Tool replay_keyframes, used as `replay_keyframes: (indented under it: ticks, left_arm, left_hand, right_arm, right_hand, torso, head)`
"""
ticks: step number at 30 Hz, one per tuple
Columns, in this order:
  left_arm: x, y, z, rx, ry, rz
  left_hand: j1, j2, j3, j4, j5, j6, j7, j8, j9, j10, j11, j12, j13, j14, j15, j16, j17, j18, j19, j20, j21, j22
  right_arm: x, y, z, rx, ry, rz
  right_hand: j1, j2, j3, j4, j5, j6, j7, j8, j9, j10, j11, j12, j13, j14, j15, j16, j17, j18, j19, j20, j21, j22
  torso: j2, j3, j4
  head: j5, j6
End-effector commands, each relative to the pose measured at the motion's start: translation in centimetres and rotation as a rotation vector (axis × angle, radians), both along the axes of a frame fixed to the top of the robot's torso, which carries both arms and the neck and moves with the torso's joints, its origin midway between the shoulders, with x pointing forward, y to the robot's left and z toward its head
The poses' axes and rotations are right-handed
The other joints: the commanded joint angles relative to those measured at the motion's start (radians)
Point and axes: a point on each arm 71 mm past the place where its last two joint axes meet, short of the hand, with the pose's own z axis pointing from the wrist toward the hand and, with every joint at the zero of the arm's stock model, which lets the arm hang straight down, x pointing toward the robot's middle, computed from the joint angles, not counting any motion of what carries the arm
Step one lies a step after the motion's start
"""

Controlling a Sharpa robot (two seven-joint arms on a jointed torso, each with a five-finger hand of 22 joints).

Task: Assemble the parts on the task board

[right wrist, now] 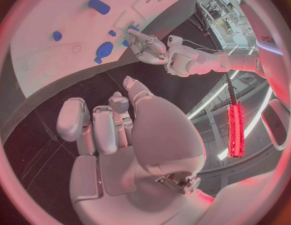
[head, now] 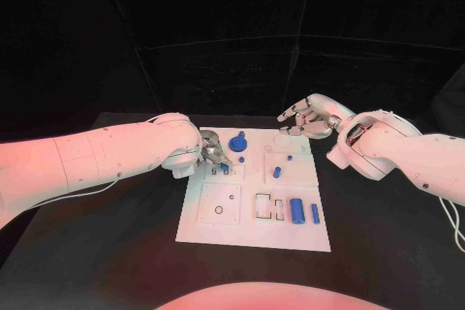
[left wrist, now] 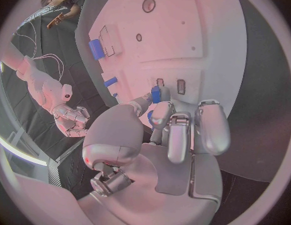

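The white task board (head: 254, 219) lies in the middle of the table. My left hand (head: 213, 154) hovers over its far left part. In the left wrist view this hand (left wrist: 177, 130) pinches a small blue part (left wrist: 155, 94) between thumb and a finger, just above two narrow slots (left wrist: 181, 86). A blue gear-shaped part (head: 239, 146) and a short blue peg (head: 276, 171) stand on the board. Two blue cylinders (head: 298, 209) lie near its right edge. My right hand (head: 308, 118) hangs above the board's far right corner, fingers loosely bent, thumb apart, holding nothing.
Black table surrounds the board, with open room at the near left (head: 107, 243) and near right (head: 388, 236). My left forearm (head: 107, 155) lies across the table left of the board. The right forearm (head: 397, 148) is over the far right.
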Motion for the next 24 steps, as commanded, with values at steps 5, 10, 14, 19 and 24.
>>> replay_keyframes:
  ticks: [5,10,14,19,24]
  left_arm:
    - [-0.11,-0.01,-0.26,0.034,-0.002,-0.019]
    - [-0.19,-0.07,-0.55,0.041,0.007,-0.026]
    - [-0.26,-0.14,-0.71,0.046,0.014,-0.032]
    - [-0.34,-0.16,-0.84,0.052,0.023,-0.036]
    - [-0.39,-0.1,-0.91,0.059,0.032,-0.04]
  left_hand:
    - [-0.007,-0.003,0.129,-0.121,0.003,-0.002,-0.003,0.006,0.002,0.006,0.0,-0.001,0.0,0.104,-0.001,0.003,0.263,-0.014,0.0,0.0,0.004,0.002]
    - [-0.007,-0.004,0.13,-0.122,0.003,-0.003,-0.003,0.006,0.003,0.007,0.0,0.0,0.0,0.104,-0.001,0.003,0.263,-0.014,0.0,0.0,0.004,0.002]
    - [-0.007,-0.005,0.13,-0.122,0.003,-0.002,-0.003,0.007,0.003,0.008,0.0,0.001,0.002,0.104,-0.001,0.003,0.263,-0.014,0.0,0.0,0.005,0.003]
    - [-0.008,-0.006,0.131,-0.122,0.002,-0.002,-0.003,0.007,0.004,0.008,0.0,0.001,0.002,0.104,-0.001,0.003,0.263,-0.014,0.001,0.0,0.005,0.004]
    - [-0.008,-0.007,0.131,-0.123,0.002,-0.002,-0.003,0.008,0.004,0.008,0.0,0.001,0.002,0.104,-0.001,0.003,0.263,-0.014,0.001,0.0,0.005,0.005]
  right_arm:
    - [-0.02,0.12,0.17,0.002,-0.008,0.01]
    - [-0.02,0.1,0.19,0.003,-0.01,0.01]
    - [-0.03,0.08,0.2,0.003,-0.011,0.01]
    - [-0.02,0.11,0.19,0.003,-0.011,0.011]
    - [-0.02,0.12,0.19,0.003,-0.01,0.011]
  right_hand:
    - [0.002,0.001,0.005,-0.002,0.006,0.004,0.0,0.004,-0.002,0.0,-0.009,-0.005,-0.001,0.031,-0.005,-0.004,-0.001,0.012,-0.006,0.001,-0.005,-0.001]
    - [0.001,0.002,0.005,-0.001,0.007,0.005,0.0,0.005,-0.002,0.0,-0.009,-0.005,-0.001,0.032,-0.005,-0.003,0.0,0.012,-0.005,0.001,-0.005,-0.001]
    - [0.001,0.002,0.005,-0.001,0.007,0.005,0.0,0.005,-0.002,0.0,-0.009,-0.005,-0.001,0.032,-0.005,-0.003,0.0,0.012,-0.005,0.001,-0.005,-0.001]
    - [0.001,0.002,0.005,-0.001,0.007,0.005,0.0,0.005,-0.002,0.0,-0.009,-0.005,-0.001,0.032,-0.005,-0.003,0.0,0.012,-0.005,0.001,-0.005,-0.001]
    - [0.001,0.002,0.005,-0.001,0.007,0.005,0.0,0.005,-0.002,0.0,-0.009,-0.005,-0.001,0.032,-0.005,-0.003,0.0,0.012,-0.005,0.001,-0.005,-0.001]
  torso:
    - [0.0,-0.0012,-0.0023]
    - [0.001,-0.0018,-0.0026]
    - [0.001,-0.0012,-0.0021]
    - [0.001,-0.0014,-0.0019]
    - [0.0,-0.0007,-0.0023]
  head:
    - [0.003,0.0]
    - [0.0,0.001]
    - [0.002,0.0]
    - [0.0,-0.003]
    - [0.002,-0.004]
